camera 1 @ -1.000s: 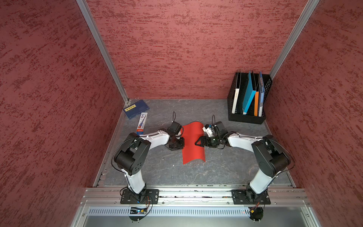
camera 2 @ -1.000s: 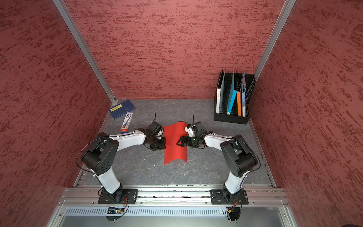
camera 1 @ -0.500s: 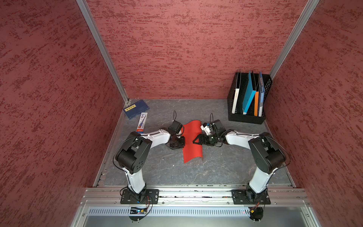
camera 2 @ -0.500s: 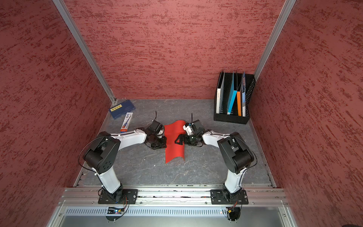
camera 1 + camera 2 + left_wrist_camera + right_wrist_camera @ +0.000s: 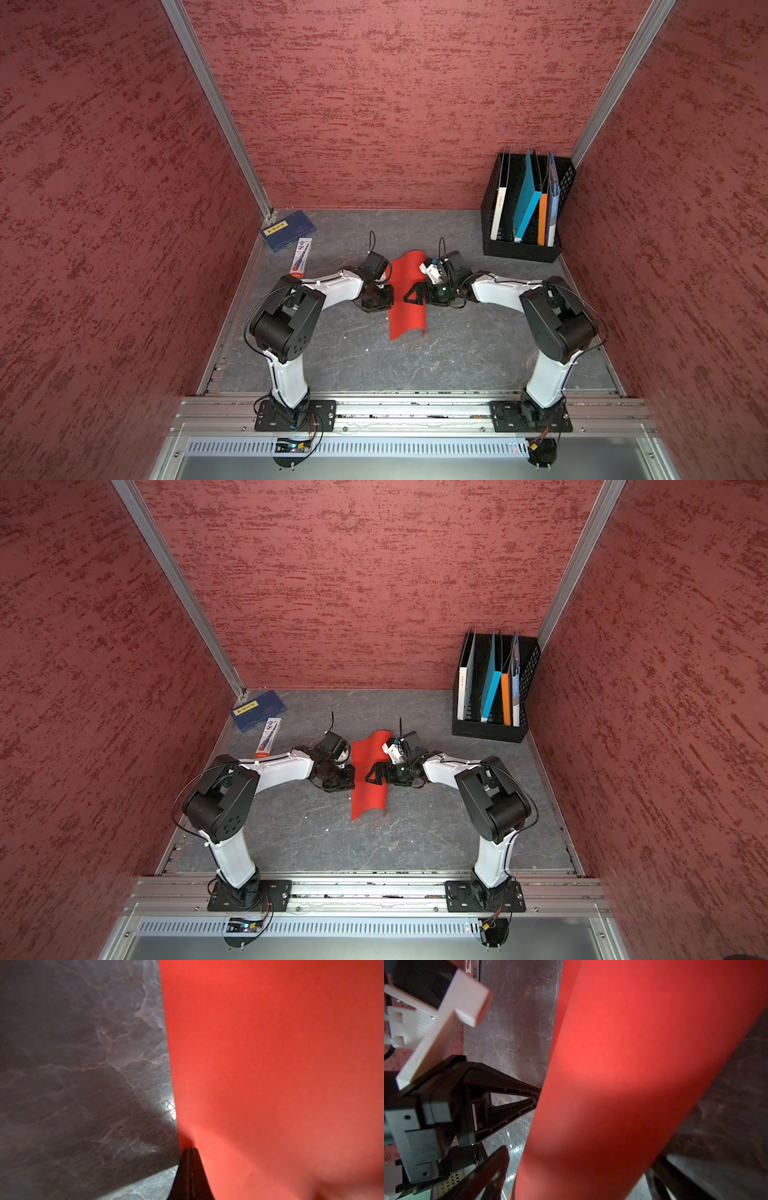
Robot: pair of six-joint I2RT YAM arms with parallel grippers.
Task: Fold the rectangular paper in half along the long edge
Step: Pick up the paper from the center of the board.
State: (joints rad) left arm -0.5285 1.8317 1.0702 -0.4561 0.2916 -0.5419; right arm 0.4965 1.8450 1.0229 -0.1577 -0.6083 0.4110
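reaching low toward the middle of the worktop (image 5: 457,357), both arms bend at the elbows. left gripper (image 5: 387,297) fingers are pressed together at the left long edge of the rectangular paper (image 5: 408,322), which arches up; right gripper (image 5: 411,294) fingers spread wide over its right side.

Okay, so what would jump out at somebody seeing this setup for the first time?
The red rectangular paper at the middle of the grey table, bowed up into an arch instead of lying flat. The left gripper is shut at one long edge, and the open right gripper reaches over it from the opposite side. A black file rack of books stands in the far right corner.
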